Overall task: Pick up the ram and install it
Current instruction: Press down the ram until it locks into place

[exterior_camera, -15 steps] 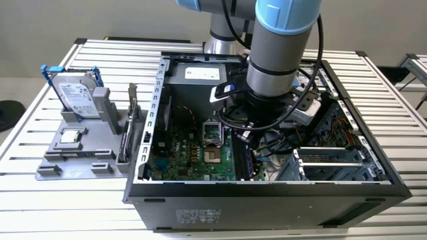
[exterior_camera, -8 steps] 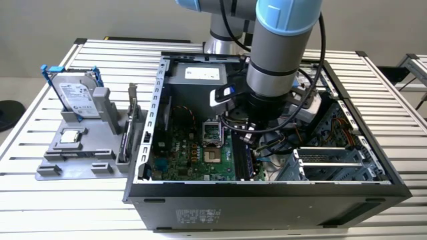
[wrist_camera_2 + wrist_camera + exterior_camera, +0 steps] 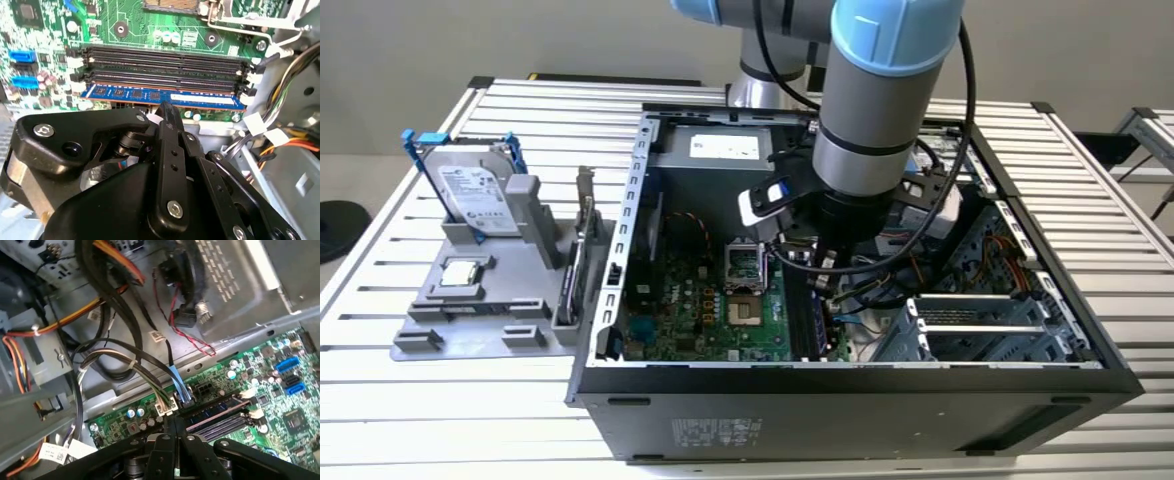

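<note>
While your arm hides much of the open case (image 3: 854,400) in the exterior view, the second wrist view shows two empty slots (image 3: 165,55), then one ram (image 3: 150,95) lying in the slot beside them, with your hand (image 3: 167,112) clenched shut just above it.

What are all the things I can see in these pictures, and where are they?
Computer case: one, black, lying open on the slatted table.
Motherboard: one, green, inside the case.
Ram: one, blue with dark chips, in the slot nearest the gripper in the second wrist view.
Empty memory slots: at least two, black, beside the ram.
Cables: several, black, orange and red, inside the case.
Hard drive: one, silver in a blue frame, upright on the grey holder.
Holder: one, grey, at the exterior view's left of the case.
Table: one, silver.
Gripper: one, black, fingers together, by the ram's edge.
</note>
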Controlling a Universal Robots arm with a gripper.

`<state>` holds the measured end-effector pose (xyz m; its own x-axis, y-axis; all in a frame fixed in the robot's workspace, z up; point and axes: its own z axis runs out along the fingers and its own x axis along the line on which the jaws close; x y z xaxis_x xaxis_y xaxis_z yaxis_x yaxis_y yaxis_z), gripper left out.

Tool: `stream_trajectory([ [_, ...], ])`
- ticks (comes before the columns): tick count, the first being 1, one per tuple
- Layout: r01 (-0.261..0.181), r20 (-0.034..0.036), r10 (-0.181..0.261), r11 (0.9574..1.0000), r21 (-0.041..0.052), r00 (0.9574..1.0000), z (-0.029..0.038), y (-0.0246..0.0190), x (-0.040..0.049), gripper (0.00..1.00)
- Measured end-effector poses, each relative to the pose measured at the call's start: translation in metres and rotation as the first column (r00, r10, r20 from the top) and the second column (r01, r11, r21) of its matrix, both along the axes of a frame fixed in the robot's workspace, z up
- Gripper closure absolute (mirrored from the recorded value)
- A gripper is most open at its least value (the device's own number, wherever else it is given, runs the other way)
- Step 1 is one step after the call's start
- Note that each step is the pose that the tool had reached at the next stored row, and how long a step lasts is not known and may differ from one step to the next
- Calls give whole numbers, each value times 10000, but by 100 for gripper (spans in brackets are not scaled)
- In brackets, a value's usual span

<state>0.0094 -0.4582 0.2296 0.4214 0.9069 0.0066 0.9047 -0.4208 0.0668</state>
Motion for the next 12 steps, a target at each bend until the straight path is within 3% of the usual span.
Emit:
stream_trajectory([
  [3,-543,0,543,9985,0,9985,-5,0,-1,100],
  [7,-1241,-21,1241,9923,3,9923,-8,0,-1,100],
  [12,-1909,-164,1909,9816,24,9815,-9,0,-2,100],
])
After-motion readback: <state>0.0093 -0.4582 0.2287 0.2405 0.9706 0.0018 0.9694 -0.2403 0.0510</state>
